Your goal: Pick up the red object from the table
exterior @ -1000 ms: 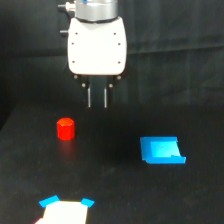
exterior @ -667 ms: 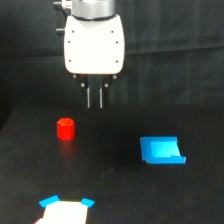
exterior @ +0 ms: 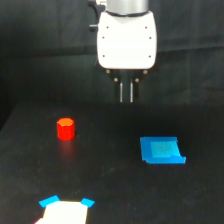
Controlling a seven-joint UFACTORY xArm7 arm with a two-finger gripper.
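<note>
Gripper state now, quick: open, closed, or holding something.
Gripper: fingers nearly together with only a thin gap, holding nothing; it hangs above the table, apart from the red object.

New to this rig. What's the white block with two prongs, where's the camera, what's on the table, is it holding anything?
The white block is the end of a robot arm; the two thin dark prongs below it are its gripper, the fingers that pinch things. They hang close together in the air, with nothing between them. The single picture comes from a fixed camera off the arm, facing the scene. On the matte black table stand a small red-orange stubby cylinder, a flat cyan-blue square towards the exterior view's right, and a white piece with blue corners at the bottom edge. The gripper touches none of them.
</note>
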